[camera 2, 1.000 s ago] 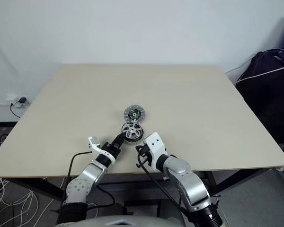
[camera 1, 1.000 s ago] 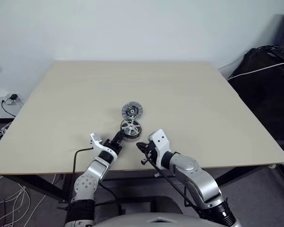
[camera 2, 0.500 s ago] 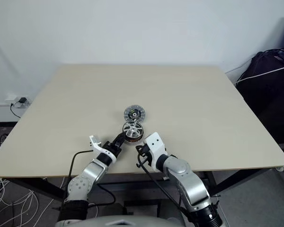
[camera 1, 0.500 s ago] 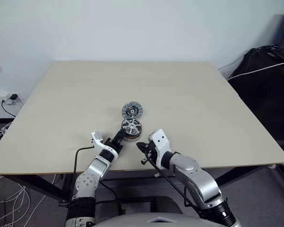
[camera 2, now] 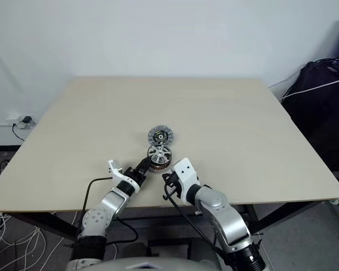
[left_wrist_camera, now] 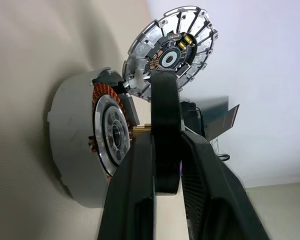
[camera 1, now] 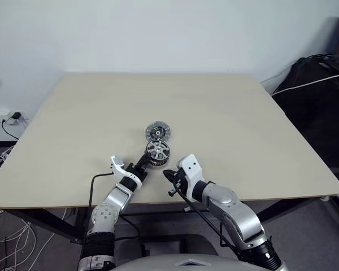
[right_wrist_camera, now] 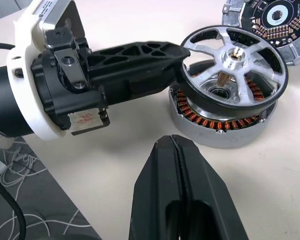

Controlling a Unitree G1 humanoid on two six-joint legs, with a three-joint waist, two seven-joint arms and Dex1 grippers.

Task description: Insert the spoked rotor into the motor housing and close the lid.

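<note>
The left pincer (right_wrist_camera: 177, 55) holds the rotor (right_wrist_camera: 232, 67) by its rim, tilted on top of the housing (right_wrist_camera: 220, 130) on the table (camera 1: 226, 113). The lid (camera 1: 157, 131) lies just behind. The right pincer (right_wrist_camera: 176, 145) is closed and holds nothing.

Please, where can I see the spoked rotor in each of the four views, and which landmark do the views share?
Left eye view: spoked rotor, centre, near the table's front edge.
Right eye view, same place, just nearer than the lid.
Left wrist view, edge-on between the left gripper fingers.
Right wrist view, tilted above the motor housing.
Shared landmark: the lid.
</note>
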